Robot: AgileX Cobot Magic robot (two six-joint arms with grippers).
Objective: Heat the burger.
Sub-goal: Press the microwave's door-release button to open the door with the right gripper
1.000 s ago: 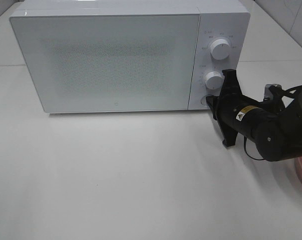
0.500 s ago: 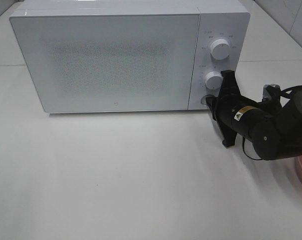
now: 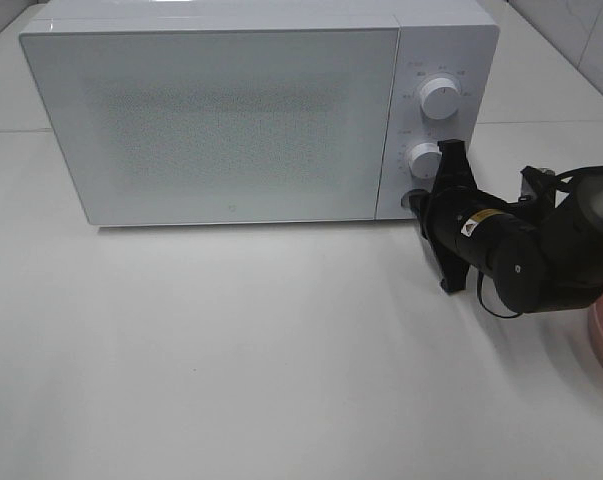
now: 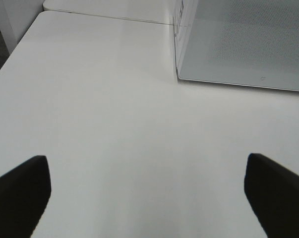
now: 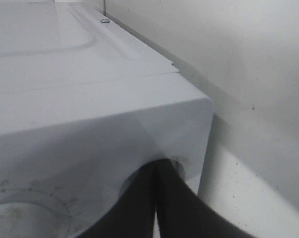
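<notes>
Two shut fingers of the right gripper (image 3: 418,203) sit at the microwave (image 3: 221,110) door button (image 5: 181,166) just ahead of them. The left gripper (image 4: 149,191) hangs spread, empty. I see no burger anywhere. Probably the door-opening step; next calls for a firm straight push.

Mock kitchen on a robotics laboratory bench: a white microwave oven (image 3: 221,115) with two dials (image 3: 438,98) stands on a plain white tabletop (image 3: 231,350) before a pale tiled wall (image 3: 591,35) (a black robot arm (image 3: 521,255) marks the laboratory use).
</notes>
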